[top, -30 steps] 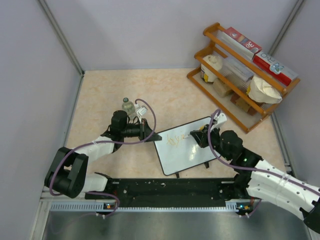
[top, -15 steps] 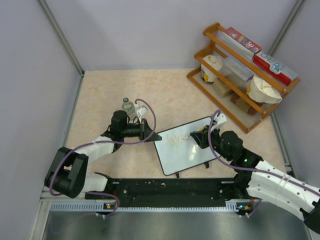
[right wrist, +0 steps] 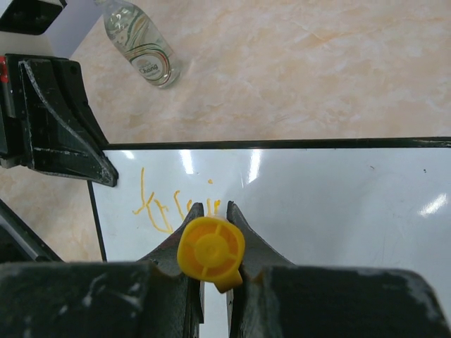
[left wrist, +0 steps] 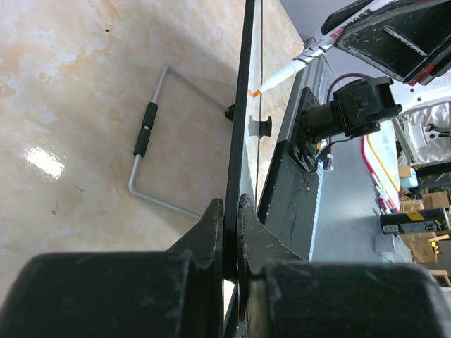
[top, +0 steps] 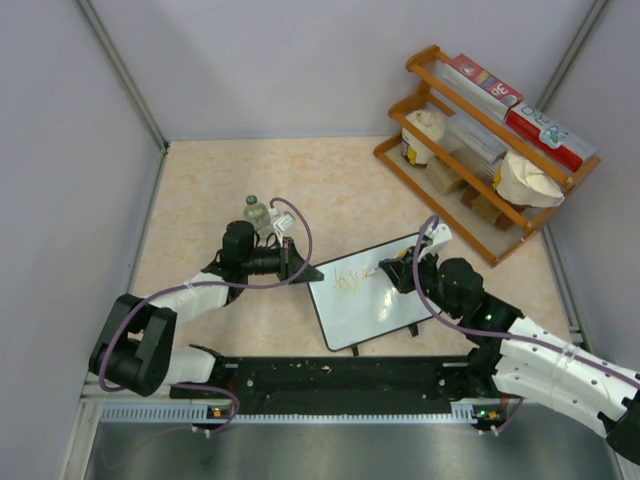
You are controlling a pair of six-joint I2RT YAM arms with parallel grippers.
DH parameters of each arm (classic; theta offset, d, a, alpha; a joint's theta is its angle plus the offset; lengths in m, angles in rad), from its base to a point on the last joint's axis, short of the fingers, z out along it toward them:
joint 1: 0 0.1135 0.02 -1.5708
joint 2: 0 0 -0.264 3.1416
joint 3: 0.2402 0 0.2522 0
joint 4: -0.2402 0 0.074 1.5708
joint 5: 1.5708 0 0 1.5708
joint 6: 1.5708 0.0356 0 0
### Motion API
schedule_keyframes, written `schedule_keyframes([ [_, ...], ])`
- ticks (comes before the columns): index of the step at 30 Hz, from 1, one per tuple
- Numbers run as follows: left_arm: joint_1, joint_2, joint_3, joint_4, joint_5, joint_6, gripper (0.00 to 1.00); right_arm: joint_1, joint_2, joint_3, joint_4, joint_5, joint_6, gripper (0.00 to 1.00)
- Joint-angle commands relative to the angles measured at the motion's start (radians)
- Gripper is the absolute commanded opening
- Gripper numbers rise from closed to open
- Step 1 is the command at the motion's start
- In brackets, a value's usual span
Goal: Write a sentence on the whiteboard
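Whiteboard [top: 372,300] sits on the table [top: 210,180] between the two arms. It is a thin, rigid, glossy panel in a narrow black frame. I judge it light and slick on its face, likely to skate or pivot under a pen's push unless pinned, so the frame edge is the place to hold it, not the writing face. Its long axis runs from the left arm's side out to the right and slightly away from the bases, toward the wooden rack [top: 480,150], with the white face turned up and two small feet on the near long edge. The sentence [right wrist: 158,208], a few thin orange strokes, starts near the left short edge and follows that axis. The left fingers [left wrist: 208,225] are pinched narrow on the frame at the board's left end. The right fingers [right wrist: 176,243] are closed around a marker [right wrist: 210,252] with a yellow end. Its orange tip is at the face just right of the strokes, though contact cannot be told. A wire stand [left wrist: 150,134] lies behind the board, and a small bottle [top: 257,212] stands just beyond the left wrist.
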Motion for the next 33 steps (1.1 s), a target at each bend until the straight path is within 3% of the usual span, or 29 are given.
schedule_keyframes([
  [1,0.002,0.036,-0.024,-0.071,-0.135,0.141,0.0,-0.012,0.012,0.043,0.013,0.072,-0.024,0.0],
  [33,0.004,0.033,-0.025,-0.071,-0.135,0.141,0.0,-0.012,-0.046,-0.012,-0.043,0.098,-0.003,0.0],
])
